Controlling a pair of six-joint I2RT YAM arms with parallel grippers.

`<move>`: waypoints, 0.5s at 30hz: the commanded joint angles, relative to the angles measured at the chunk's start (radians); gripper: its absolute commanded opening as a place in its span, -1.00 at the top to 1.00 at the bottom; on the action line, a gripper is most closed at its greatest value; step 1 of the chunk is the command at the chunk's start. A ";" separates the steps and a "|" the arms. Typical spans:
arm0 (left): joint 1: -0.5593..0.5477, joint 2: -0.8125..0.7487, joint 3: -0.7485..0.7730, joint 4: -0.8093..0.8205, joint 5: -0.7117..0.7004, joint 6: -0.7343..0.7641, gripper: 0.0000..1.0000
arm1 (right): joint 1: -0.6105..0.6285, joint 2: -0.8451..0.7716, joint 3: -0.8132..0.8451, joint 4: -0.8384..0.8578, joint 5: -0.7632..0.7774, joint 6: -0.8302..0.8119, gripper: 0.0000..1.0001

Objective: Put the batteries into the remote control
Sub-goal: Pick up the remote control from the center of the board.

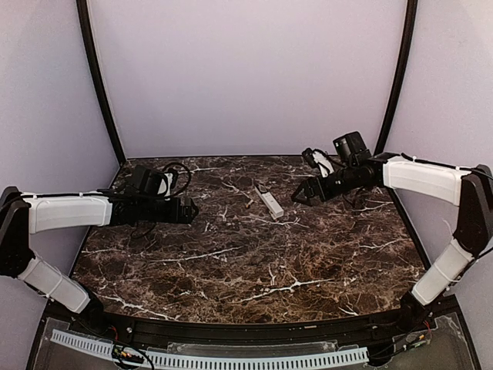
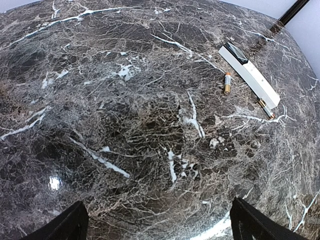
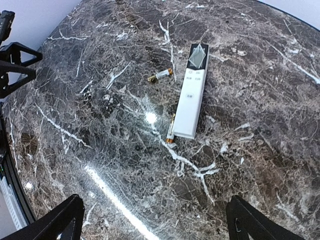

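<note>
My left hand (image 2: 160,222) wide, empty | right hand (image 3: 152,222) likewise | remote control (image 3: 192,92) flat on worktop (image 3: 260,150) | batteries (image 3: 161,75) loose at its 10 and 7 o'clock, apart for single picks

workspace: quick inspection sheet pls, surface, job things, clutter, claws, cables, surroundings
surface: glossy dark brown marble-pattern tabletop with white veins and light glare
job's things: slim white bar-shaped remote control with a dark end, lying flat; two small gold-and-dark cylinder batteries, one apart, beside the dark end, the other right beside the white end; neither loaded
clutter: nothing seen
grippers: left claw and right claw both open, empty, above the tabletop
cables: black cable loops at the left wrist and the right wrist
surroundings: pale lilac walls, black curved frame poles
</note>
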 commanded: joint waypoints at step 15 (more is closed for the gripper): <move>-0.013 -0.057 -0.010 -0.034 -0.096 0.005 -0.99 | 0.056 0.534 0.696 -0.409 0.168 -0.072 -0.97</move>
